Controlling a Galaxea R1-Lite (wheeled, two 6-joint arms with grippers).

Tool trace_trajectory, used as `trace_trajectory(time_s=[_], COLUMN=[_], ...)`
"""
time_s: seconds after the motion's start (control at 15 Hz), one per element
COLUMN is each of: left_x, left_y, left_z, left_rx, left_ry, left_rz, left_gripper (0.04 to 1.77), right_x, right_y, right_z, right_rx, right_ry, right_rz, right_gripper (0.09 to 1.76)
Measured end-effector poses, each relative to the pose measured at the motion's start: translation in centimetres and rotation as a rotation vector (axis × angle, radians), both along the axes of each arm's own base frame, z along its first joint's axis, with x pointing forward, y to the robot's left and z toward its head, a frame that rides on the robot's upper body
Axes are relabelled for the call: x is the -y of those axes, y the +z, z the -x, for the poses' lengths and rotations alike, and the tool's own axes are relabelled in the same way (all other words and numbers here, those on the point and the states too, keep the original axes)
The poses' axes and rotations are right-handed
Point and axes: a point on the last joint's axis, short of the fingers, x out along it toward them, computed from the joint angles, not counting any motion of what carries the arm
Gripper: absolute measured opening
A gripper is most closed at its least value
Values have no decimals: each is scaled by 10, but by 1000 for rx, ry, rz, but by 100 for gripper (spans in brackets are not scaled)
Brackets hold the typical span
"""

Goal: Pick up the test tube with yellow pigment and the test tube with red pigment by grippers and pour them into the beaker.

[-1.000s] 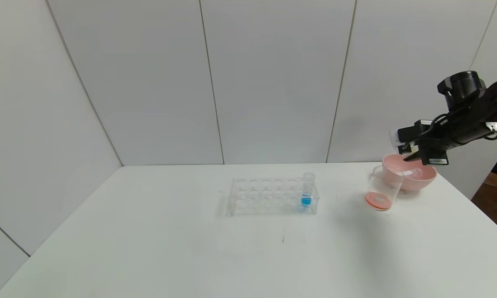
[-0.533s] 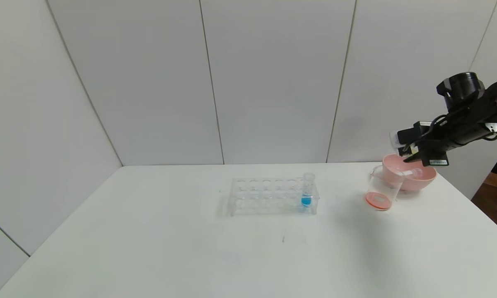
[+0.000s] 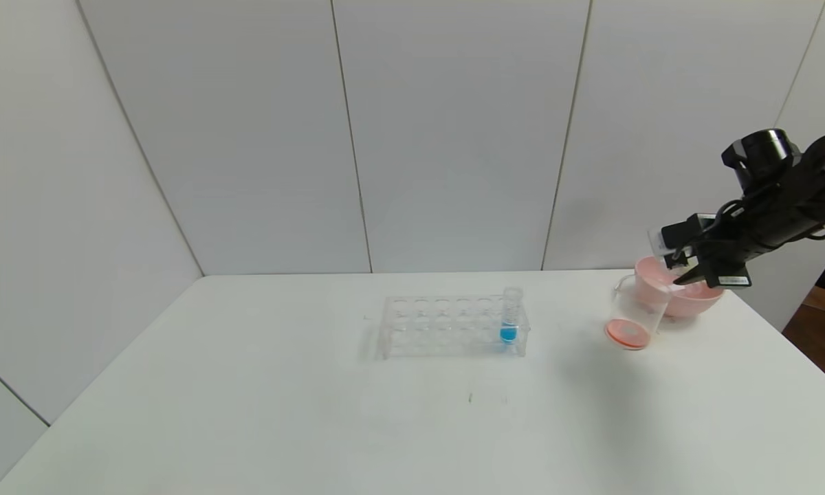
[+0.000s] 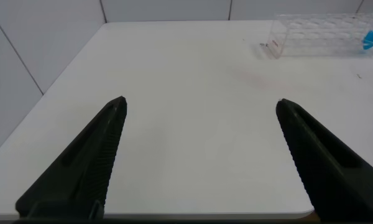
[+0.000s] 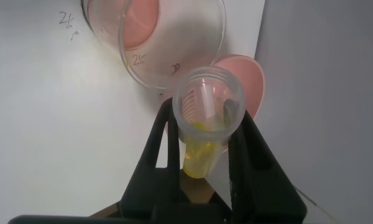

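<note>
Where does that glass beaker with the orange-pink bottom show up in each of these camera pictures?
Head view: the beaker stands at the right, against the pink bowl.
Left wrist view: not in it.
Right wrist view: the beaker is at the top, past the right gripper.
Shared landmark: the pink bowl.

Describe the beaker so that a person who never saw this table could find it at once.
Look at the white table, far right side, where a pink bowl stands. The beaker stands against the bowl's left side. Unlike the bowl and the many-holed tube rack, it is a clear straight-sided cup with orange-pink liquid at the bottom.
</note>
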Motion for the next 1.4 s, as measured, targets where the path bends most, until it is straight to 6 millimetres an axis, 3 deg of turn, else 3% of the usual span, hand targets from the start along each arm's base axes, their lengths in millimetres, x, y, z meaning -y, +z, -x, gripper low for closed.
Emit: trace_trajectory(time_s=[1.4], left_x=[0], left_y=[0], left_z=[0], left_rx=[0], left_ry=[0], left_rz=[0], left_gripper=[172], right_x=[-2], right_y=[-5], right_z=[6], right_rx=[-80], right_ry=[-51], right_rz=[57], right_gripper=[51])
